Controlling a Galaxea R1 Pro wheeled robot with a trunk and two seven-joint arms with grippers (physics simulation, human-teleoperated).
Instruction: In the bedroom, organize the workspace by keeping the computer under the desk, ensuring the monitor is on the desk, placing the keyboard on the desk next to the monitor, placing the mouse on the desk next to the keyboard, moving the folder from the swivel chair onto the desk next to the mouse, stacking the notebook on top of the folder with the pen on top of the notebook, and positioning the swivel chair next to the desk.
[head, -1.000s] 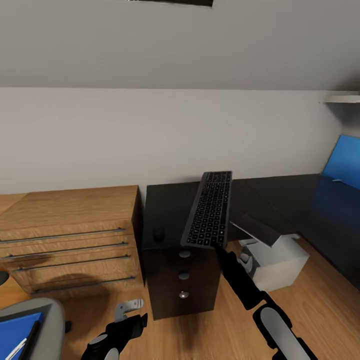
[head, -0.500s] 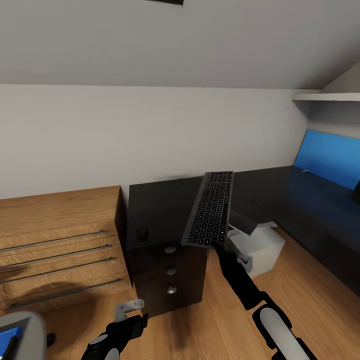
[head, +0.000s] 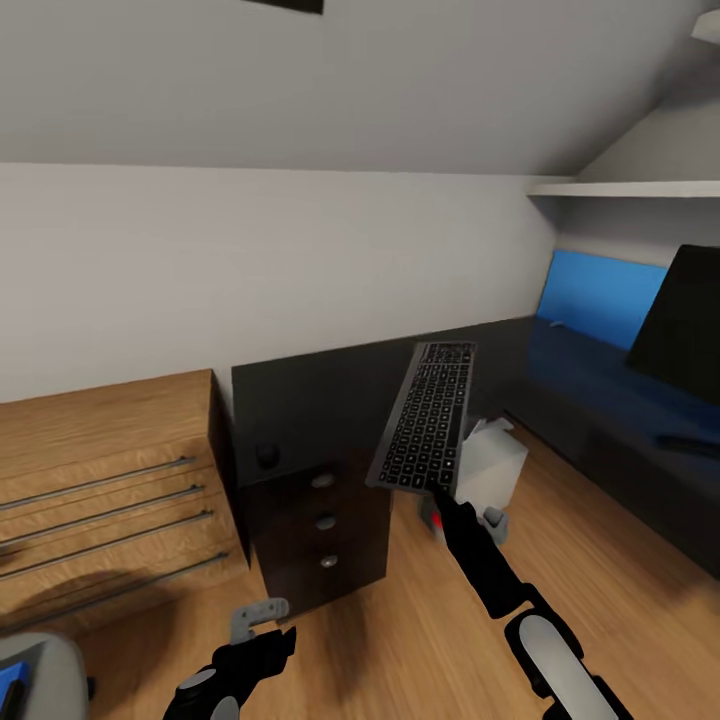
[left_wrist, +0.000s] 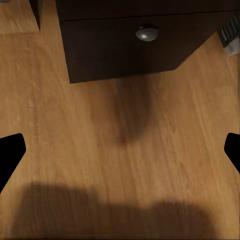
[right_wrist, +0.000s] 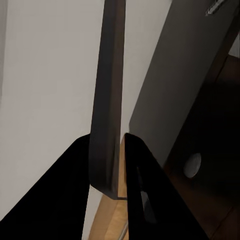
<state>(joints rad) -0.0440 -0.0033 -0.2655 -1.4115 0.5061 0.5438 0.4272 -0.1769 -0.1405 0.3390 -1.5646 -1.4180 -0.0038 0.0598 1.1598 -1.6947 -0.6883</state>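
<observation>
Head view: right hand clamped on slim grey-framed keyboard, left hand apart.

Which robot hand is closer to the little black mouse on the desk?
Left. The left gripper hangs low over the floor below the mouse. The right gripper holds the keyboard farther off.

Our right arm is a slim matte-black forearm that widens into a rounded link with a pale grey oval panel set in black housing. Our left arm is black too, with a small grey cap on its knuckle and a light grey metal bracket with tiny holes at the wrist. Our right gripper has broad, flat black fingers, smooth and unmarked. Our left gripper shows two black tips with blunt corners.
</observation>
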